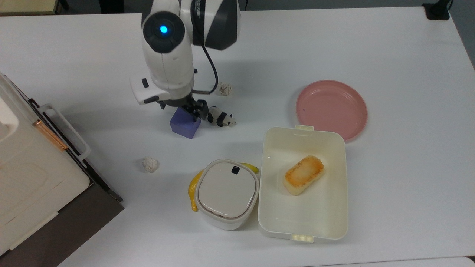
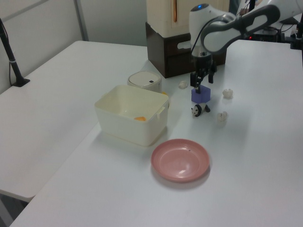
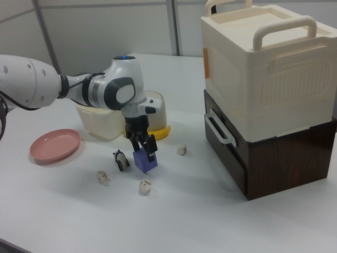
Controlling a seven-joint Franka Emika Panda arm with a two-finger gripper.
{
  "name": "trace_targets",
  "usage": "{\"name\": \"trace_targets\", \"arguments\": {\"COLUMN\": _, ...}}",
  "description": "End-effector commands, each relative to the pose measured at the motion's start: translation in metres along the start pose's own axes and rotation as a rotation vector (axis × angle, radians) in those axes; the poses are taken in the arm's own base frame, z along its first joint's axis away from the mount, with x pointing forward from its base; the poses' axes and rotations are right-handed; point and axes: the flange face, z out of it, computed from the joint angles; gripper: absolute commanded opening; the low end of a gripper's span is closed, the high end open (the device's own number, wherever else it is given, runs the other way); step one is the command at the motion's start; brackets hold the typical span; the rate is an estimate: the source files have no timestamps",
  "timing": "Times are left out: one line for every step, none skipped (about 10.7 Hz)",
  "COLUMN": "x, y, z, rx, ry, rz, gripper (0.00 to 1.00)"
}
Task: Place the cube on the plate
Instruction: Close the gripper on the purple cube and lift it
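The purple-blue cube (image 1: 183, 127) rests on the white table next to a toy panda (image 1: 221, 118). My gripper (image 1: 181, 110) has come down over the cube, open, one finger on each side of its upper part. In the left view the gripper (image 2: 201, 83) hangs just above the cube (image 2: 200, 96). The right view has the fingers (image 3: 151, 144) straddling the cube (image 3: 145, 161). The pink plate (image 1: 331, 109) lies bare, far off toward the top view's right, also visible as the plate (image 2: 180, 160) and the plate (image 3: 54, 145).
A cream lunch box (image 1: 302, 222) holding a toasted bread piece (image 1: 303, 174) borders the plate. Beside it stand a lidded white container (image 1: 226, 193) and a banana (image 1: 193, 191). Paper balls (image 1: 225, 89) (image 1: 150, 164) lie around the cube. A large cream box on a brown cabinet (image 1: 37, 178) occupies the top view's left.
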Motion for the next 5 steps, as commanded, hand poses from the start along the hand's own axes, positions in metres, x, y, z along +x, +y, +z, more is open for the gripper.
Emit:
{"name": "trace_targets", "arguments": {"x": 0.002, "y": -0.017, "z": 0.025, "rx": -0.002, "ry": 0.037, "rz": 0.067, "gripper": 0.98}}
{"name": "trace_targets", "arguments": {"x": 0.002, "y": -0.019, "z": 0.026, "rx": -0.001, "ry": 0.038, "rz": 0.067, "gripper": 0.84}}
{"name": "trace_targets", "arguments": {"x": 0.003, "y": -0.02, "z": 0.022, "rx": 0.001, "ry": 0.042, "rz": 0.067, "gripper": 0.63}}
{"name": "trace_targets", "arguments": {"x": 0.001, "y": -0.024, "z": 0.016, "rx": 0.009, "ry": 0.046, "rz": 0.063, "gripper": 0.37}}
{"name": "trace_targets", "arguments": {"x": 0.0, "y": -0.025, "z": 0.008, "rx": 0.015, "ry": 0.053, "rz": 0.06, "gripper": 0.15}}
